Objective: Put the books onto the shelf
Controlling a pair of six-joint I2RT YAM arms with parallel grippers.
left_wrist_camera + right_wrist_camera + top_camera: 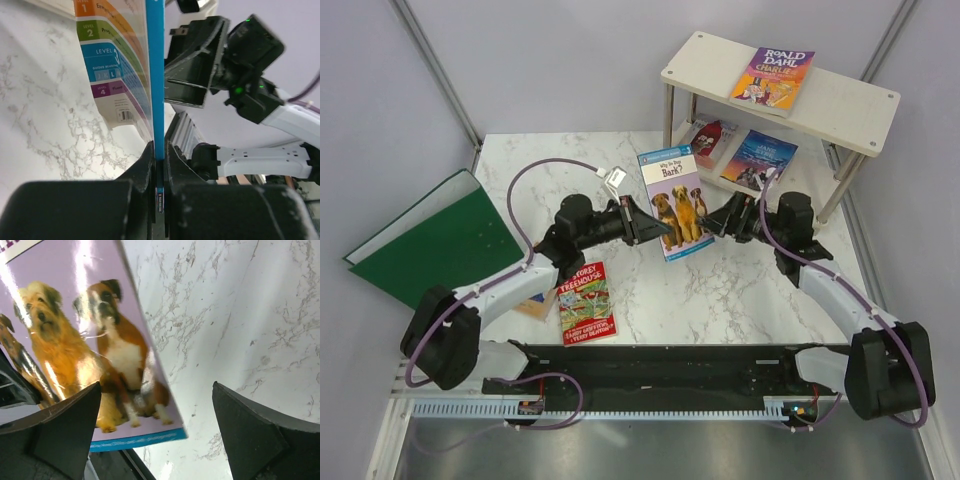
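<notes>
**Trainee:** What held the dogs book (678,205)?

**Me:** My left jaws were clenched on its spine-side edge. They held it upright above the tabletop (740,290), between my two arms. My right jaws stood released and wide open just beside the opposite edge, gripping nothing.

**Trainee:** How was the step best done?

**Me:** In my judgement: close the right jaws on the free edge, then open the left jaws. Prevent the thin cover from flexing. Then carry it to the shelf (850,105) and lay it on bare board beside the Roald Dahl book (772,80).

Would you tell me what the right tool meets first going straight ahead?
Probably the thin lilac paperback with three dogs on its cover, held upright by the left tool; depth is unclear.
</notes>
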